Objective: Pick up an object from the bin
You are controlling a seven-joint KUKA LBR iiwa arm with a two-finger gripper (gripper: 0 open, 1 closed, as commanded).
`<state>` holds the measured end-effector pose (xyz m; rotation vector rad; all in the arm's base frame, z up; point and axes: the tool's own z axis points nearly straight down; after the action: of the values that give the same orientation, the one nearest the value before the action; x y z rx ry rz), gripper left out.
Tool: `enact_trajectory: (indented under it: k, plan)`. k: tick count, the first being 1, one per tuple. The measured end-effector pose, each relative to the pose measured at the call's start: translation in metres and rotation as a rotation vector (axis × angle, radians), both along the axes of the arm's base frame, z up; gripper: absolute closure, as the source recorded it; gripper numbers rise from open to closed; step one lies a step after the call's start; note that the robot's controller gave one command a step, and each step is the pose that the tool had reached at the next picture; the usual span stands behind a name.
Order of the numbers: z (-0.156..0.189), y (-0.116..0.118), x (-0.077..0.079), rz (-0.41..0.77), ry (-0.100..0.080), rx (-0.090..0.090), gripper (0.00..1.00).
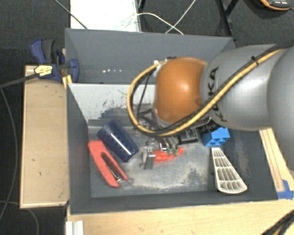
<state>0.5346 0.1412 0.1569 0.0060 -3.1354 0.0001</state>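
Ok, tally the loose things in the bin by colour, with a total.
Red: 2, the long tool at the left and a small piece in the middle.
Blue: 2, the dark case and the bright block.
White: 1, the slotted scoop.
Total: 5.

In the grey metal bin (182, 181) the red flat tool (106, 163) lies leftmost, the dark-blue rounded block (117, 141) beside it, the small red piece (168, 154) apparently central, the white slotted scoop (227, 173) right.
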Motion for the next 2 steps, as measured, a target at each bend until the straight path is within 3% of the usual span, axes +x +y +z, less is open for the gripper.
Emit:
enact_trajectory:
  k: [1, 2]
  plan:
    - [0.004, -0.001, 0.002, -0.007, -0.008, 0.001, 0.0]
    - [-0.054, 0.069, 0.038, -0.088, -0.028, 0.008, 0.0]
